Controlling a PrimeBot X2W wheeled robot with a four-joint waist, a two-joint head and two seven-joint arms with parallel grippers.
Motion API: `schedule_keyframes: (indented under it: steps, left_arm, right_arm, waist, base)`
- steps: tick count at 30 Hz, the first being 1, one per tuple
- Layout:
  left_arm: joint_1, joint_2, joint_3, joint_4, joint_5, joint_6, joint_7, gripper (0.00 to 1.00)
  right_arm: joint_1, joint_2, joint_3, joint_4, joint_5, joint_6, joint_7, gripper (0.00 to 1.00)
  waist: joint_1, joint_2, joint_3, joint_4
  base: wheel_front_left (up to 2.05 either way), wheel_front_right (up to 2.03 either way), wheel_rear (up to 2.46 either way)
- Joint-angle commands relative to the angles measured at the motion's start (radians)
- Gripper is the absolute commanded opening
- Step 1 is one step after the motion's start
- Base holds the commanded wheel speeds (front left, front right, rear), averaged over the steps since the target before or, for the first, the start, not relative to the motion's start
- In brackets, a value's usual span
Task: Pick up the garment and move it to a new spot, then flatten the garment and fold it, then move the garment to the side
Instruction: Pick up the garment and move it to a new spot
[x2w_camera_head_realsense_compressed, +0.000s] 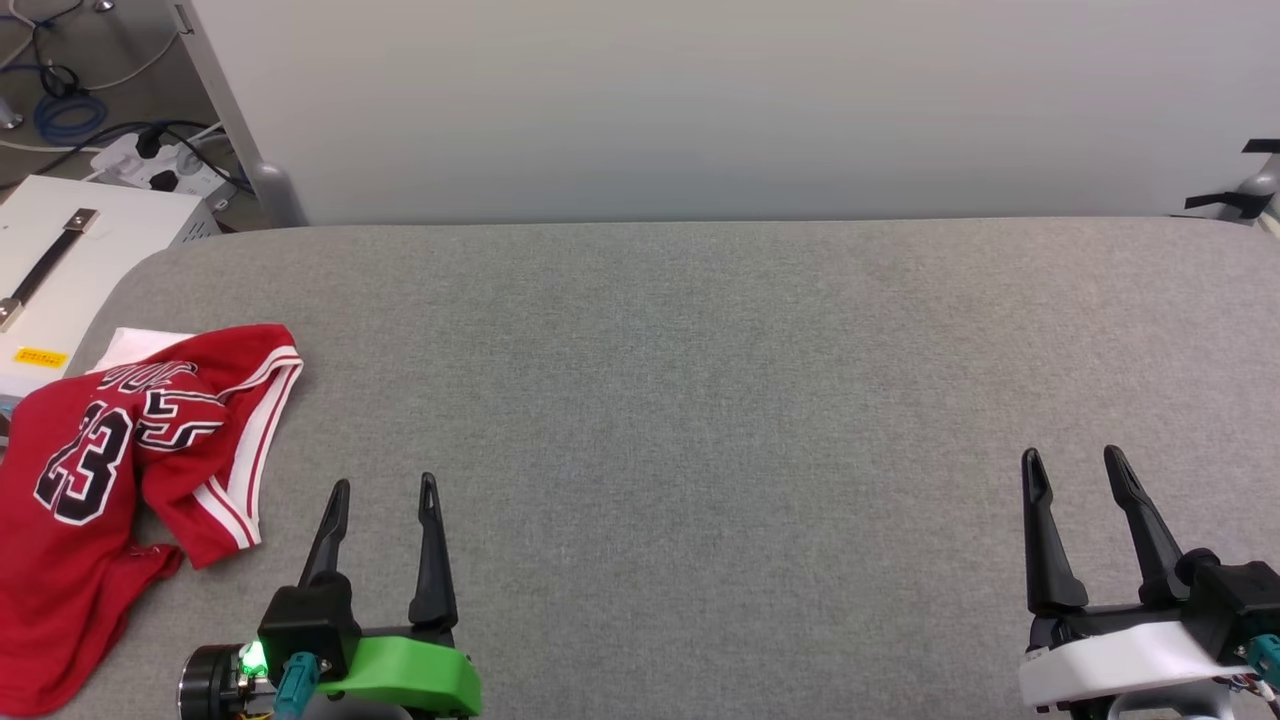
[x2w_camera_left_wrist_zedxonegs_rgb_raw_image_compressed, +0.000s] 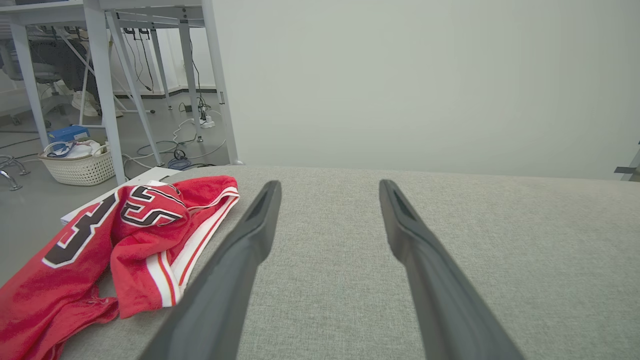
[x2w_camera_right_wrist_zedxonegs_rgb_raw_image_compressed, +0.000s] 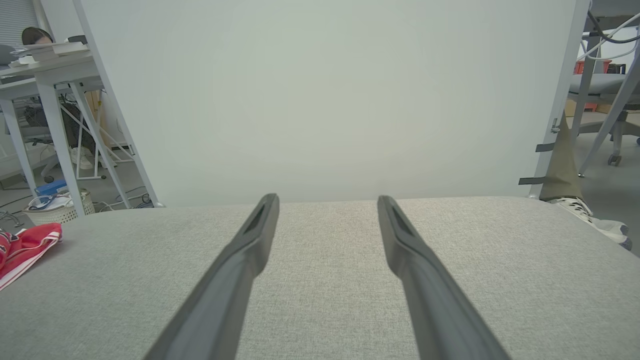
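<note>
Some of the crumpled garment (x2w_camera_head_realsense_compressed: 110, 470) runs out of frame at the left edge of the surface (x2w_camera_head_realsense_compressed: 700, 400), lettering partly folded. Right of it, open room; left jaws near, right jaws far, both spread, empty.
</note>
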Motion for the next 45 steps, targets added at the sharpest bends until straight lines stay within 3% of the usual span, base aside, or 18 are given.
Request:
schedule_keyframes:
  steps: [1, 14, 45]
  left_arm:
    - [0.011, 0.008, 0.002, 0.004, -0.004, 0.003, -0.006, 1.0]
    - [0.0, 0.008, 0.021, 0.002, -0.003, 0.007, -0.006, 1.0]
    - [-0.016, 0.008, 0.103, 0.004, -0.062, 0.029, -0.006, 1.0]
  right_arm:
    - [0.013, -0.005, 0.002, -0.003, 0.008, 0.001, -0.009, 1.0]
    - [0.011, -0.005, 0.007, -0.009, 0.008, 0.001, -0.009, 1.0]
    - [-0.013, -0.005, 0.038, -0.026, -0.04, 0.001, -0.009, 1.0]
  waist:
    - [0.0, 0.0, 0.0, 0.001]
    - [0.0, 0.0, 0.013, 0.064]
    - [0.0, 0.0, 0.057, 0.417]
  base:
    - [0.0, 0.0, 0.0]
    - [0.0, 0.0, 0.0]
    - [0.0, 0.0, 0.0]
